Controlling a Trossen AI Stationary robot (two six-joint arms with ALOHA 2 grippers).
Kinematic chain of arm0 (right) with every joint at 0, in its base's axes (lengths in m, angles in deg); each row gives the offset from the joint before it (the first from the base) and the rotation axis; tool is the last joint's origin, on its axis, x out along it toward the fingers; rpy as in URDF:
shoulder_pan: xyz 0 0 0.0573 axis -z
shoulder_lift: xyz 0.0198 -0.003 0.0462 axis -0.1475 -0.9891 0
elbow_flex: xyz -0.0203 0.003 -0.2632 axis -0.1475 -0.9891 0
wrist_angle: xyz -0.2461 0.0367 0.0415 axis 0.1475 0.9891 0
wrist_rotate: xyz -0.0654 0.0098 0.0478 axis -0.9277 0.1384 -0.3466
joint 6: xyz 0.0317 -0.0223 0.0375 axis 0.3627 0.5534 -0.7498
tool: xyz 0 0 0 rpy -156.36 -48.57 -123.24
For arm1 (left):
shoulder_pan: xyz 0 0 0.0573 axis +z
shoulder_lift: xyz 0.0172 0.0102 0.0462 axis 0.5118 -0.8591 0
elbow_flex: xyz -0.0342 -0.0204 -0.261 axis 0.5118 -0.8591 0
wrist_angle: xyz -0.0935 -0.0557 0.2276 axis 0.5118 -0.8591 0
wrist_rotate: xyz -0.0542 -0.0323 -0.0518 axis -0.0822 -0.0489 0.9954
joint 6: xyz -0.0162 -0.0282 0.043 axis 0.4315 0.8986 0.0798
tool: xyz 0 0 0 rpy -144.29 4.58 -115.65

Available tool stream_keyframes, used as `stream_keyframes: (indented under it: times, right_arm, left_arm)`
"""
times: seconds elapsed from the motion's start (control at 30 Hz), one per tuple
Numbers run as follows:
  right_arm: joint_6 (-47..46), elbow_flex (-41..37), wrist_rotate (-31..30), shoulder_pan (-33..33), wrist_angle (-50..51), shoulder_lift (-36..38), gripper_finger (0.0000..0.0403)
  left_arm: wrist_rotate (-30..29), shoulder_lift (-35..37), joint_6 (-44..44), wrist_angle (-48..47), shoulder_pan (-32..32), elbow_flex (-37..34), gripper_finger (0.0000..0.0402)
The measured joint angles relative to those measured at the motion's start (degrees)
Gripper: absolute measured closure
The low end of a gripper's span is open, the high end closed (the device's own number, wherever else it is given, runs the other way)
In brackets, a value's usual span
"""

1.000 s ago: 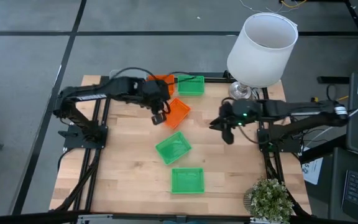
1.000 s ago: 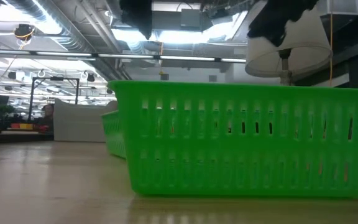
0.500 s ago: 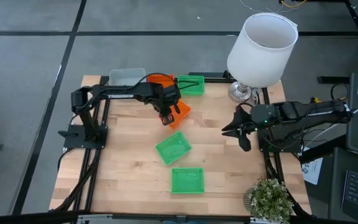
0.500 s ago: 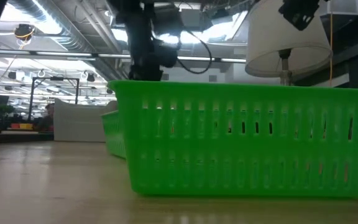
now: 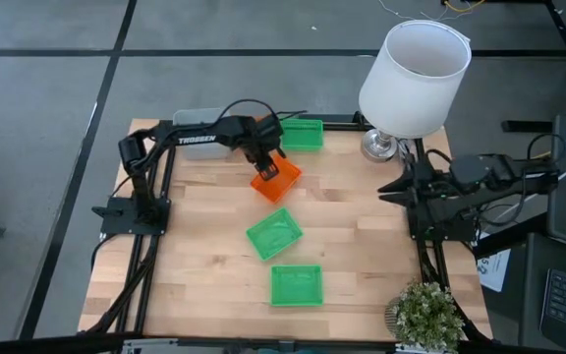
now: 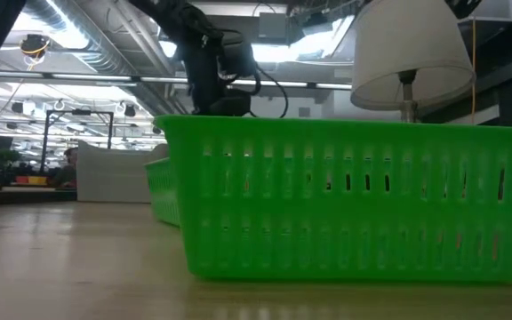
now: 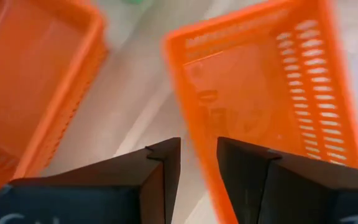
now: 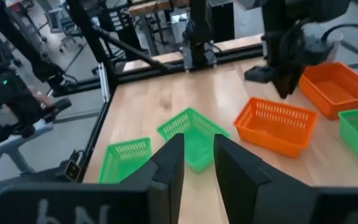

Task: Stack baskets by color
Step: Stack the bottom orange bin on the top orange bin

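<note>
Hovering with jaws slightly apart, the left gripper (image 5: pixel 263 163) points down over the near rim of a loose orange basket (image 5: pixel 276 178), which lies skewed on the worktop (image 5: pixel 352 256). Another orange basket (image 7: pixel 30 81) sits beside it. The right gripper (image 5: pixel 389 191), jaws narrowly parted, waits in front of the lamp (image 5: pixel 416 79).

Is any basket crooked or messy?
Yes. The loose orange basket and the middle green basket sit turned at an angle to the table's edges, while the two other green baskets lie straight.
</note>
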Motion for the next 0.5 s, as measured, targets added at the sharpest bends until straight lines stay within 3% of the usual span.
stream_keyframes:
  times: [0.5]
  right_arm:
    - [-1.6,-0.2,0.0,-0.2,5.1,-1.7,0.0315]
  left_arm:
    - [2.1,-1.3,4.1,1.2,0.8,0.0,0.0304]
